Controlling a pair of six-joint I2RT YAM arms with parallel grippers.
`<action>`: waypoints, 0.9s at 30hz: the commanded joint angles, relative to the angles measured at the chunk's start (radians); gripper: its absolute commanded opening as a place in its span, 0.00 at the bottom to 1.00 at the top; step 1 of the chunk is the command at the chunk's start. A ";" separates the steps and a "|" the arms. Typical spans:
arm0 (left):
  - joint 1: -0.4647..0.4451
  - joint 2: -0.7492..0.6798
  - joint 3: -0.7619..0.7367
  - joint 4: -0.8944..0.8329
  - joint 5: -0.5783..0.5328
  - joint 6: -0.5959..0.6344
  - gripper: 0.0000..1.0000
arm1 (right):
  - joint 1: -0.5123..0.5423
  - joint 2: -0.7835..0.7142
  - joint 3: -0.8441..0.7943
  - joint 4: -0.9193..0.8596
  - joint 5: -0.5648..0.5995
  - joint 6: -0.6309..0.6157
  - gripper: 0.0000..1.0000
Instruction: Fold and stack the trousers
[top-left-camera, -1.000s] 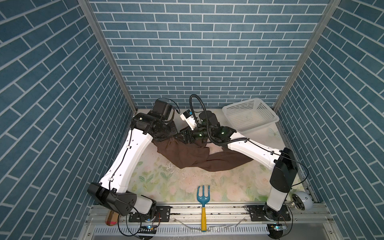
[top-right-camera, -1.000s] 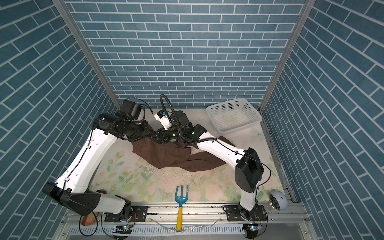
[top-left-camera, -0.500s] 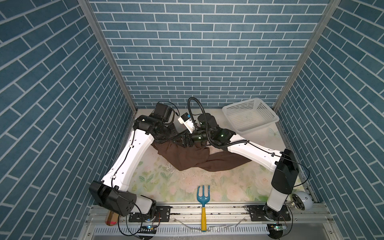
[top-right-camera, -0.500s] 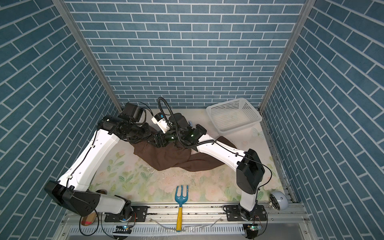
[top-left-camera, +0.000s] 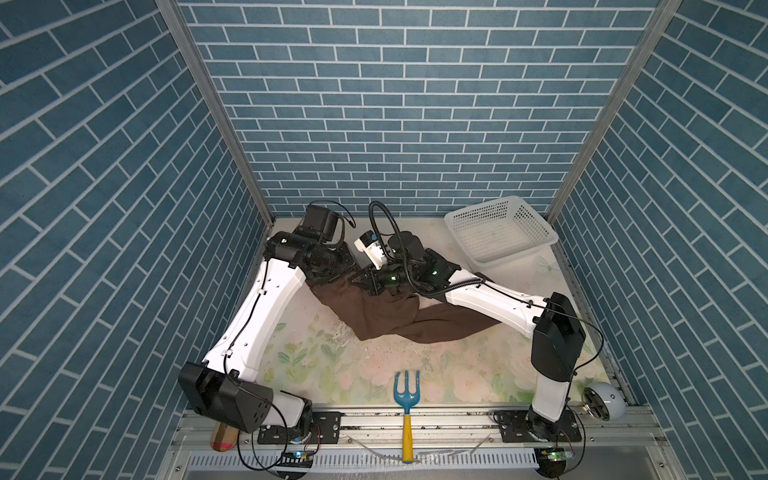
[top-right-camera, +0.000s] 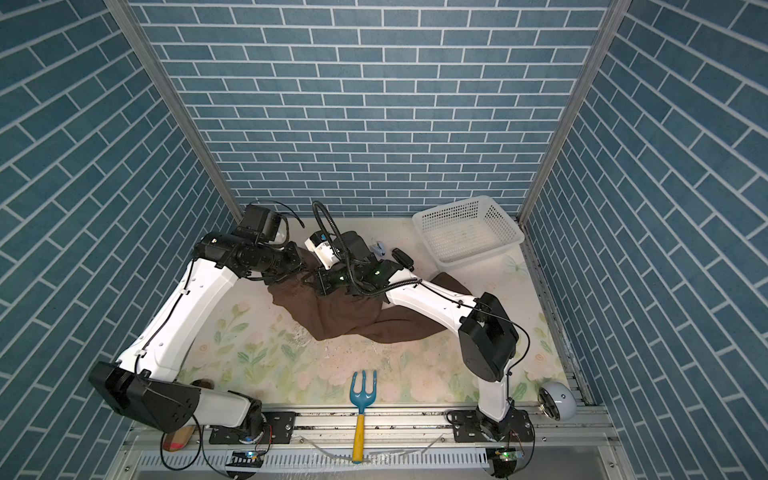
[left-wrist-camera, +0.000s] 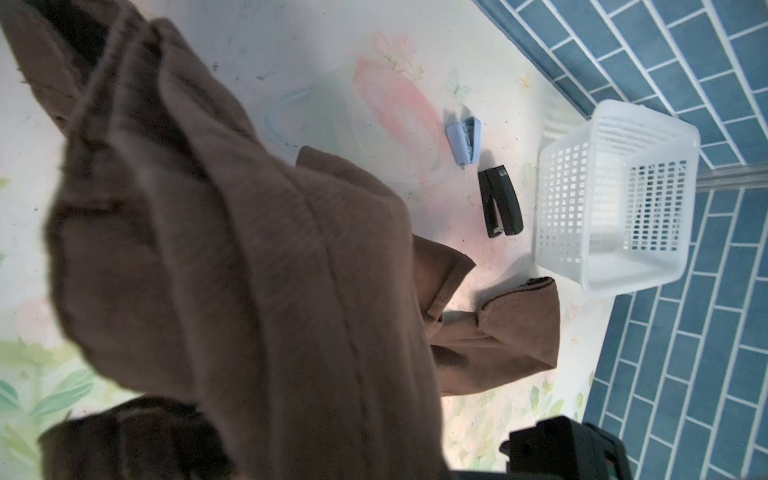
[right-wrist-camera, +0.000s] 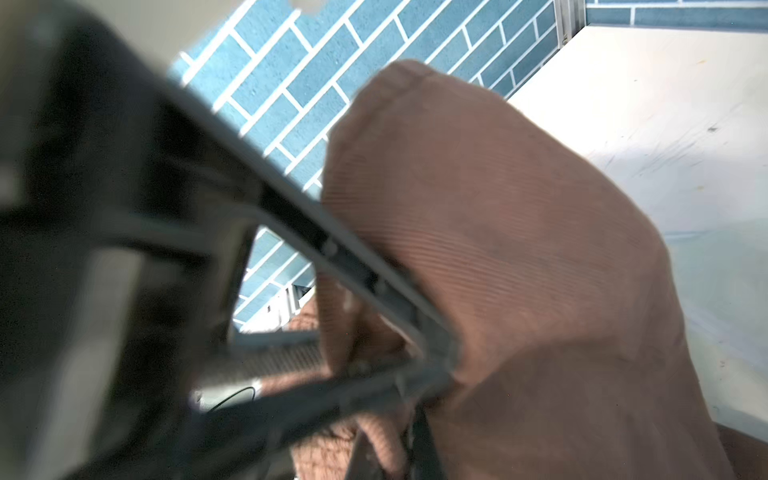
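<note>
Two robot arms meet over a bunched pair of brown trousers (top-left-camera: 386, 316) at the back of a flower-printed worktop (top-left-camera: 332, 374). The right tool (right-wrist-camera: 442, 363) is closed tight, pinching a ridge of the ribbed cloth. The left tool (top-left-camera: 347, 272) is buried in the same raised bunch, and cloth drapes across its wrist camera, so it cannot be told whether it is parted or gripping. The top of the garment hangs lifted between the two arms. The rest lies crumpled on the worktop, with the legs trailing under the right arm and one hem ending near the white basket (left-wrist-camera: 557, 208) without touching it. No fold shows yet, so the job appears to be at its opening step: getting hold of the garment and sorting it out before the first fold. The next move probably calls for a second sure hold on the waist edge, well apart from the first. The arms would then draw away from each other to pull the cloth flat and lay it on the open floral area in front. That means staying clear of the blue garden fork (top-left-camera: 407, 399) at the near edge and the black stapler (left-wrist-camera: 500, 201) lying behind.
</note>
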 joint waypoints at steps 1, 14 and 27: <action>0.032 -0.079 -0.015 -0.009 0.065 0.025 0.72 | -0.030 -0.004 0.056 0.042 -0.008 0.030 0.00; 0.058 -0.235 -0.209 -0.002 -0.003 0.032 0.83 | -0.185 0.030 0.023 0.187 -0.213 0.269 0.00; 0.055 -0.166 -0.271 0.333 0.065 -0.047 0.75 | -0.176 0.043 0.014 0.246 -0.274 0.349 0.00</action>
